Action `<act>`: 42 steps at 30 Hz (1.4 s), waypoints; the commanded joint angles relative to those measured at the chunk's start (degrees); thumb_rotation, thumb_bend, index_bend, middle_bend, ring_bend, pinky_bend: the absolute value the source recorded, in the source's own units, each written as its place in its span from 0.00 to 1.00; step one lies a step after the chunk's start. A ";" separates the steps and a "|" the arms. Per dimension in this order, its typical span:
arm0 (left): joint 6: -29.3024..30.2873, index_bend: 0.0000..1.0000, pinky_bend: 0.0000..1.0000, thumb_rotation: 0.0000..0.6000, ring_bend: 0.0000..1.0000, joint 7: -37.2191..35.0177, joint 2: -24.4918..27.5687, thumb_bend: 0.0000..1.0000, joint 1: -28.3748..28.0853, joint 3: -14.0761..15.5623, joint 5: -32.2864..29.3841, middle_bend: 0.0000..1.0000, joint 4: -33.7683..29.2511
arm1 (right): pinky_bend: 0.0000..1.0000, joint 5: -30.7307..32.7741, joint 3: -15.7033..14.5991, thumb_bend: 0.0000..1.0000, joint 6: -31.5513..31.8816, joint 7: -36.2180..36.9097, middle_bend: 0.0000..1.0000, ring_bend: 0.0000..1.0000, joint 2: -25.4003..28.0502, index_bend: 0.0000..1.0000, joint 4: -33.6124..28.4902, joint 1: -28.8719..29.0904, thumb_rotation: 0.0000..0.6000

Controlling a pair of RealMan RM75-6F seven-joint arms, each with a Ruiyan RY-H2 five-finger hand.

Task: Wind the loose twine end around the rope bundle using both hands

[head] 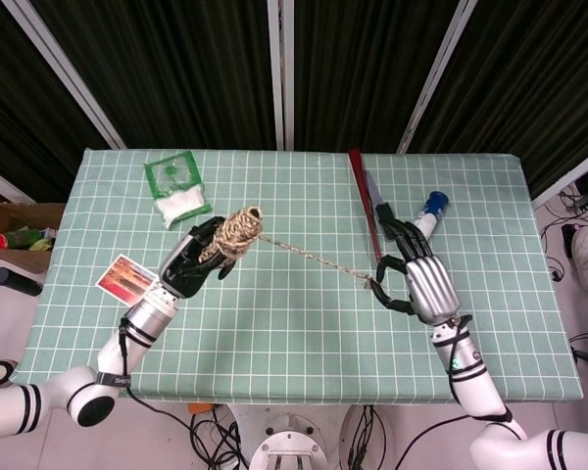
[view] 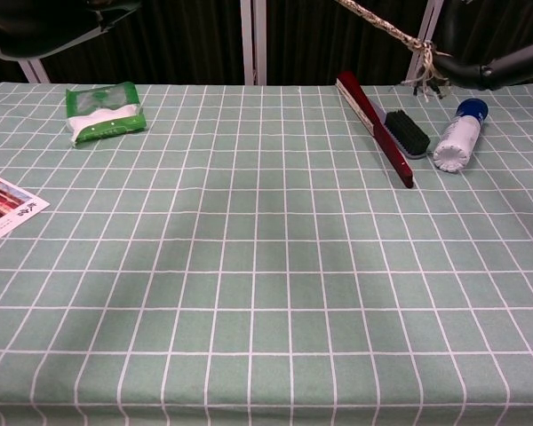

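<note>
In the head view my left hand (head: 198, 257) grips the tan rope bundle (head: 235, 230), raised above the table's left half. A loose twine strand (head: 309, 255) runs taut from the bundle down to the right, and my right hand (head: 418, 282) pinches its frayed end (head: 370, 282). In the chest view the twine (view: 382, 23) crosses the top edge and ends in a knot beside my right hand (view: 506, 62); only a dark sliver of my left hand (view: 44, 22) shows at the top left.
On the green checked tablecloth (head: 294, 333) lie a green-and-white packet (head: 176, 191), a picture card (head: 127, 279), a long red object, a grey brush with black bristles and a white bottle with a blue cap (view: 453, 138).
</note>
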 commanded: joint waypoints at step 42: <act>-2.53 0.81 0.83 1.00 0.70 50.30 -6.15 0.44 1.07 1.28 1.95 0.82 -1.74 | 0.00 23.12 29.90 0.52 -17.85 -39.98 0.09 0.00 -4.49 1.00 -16.23 26.49 1.00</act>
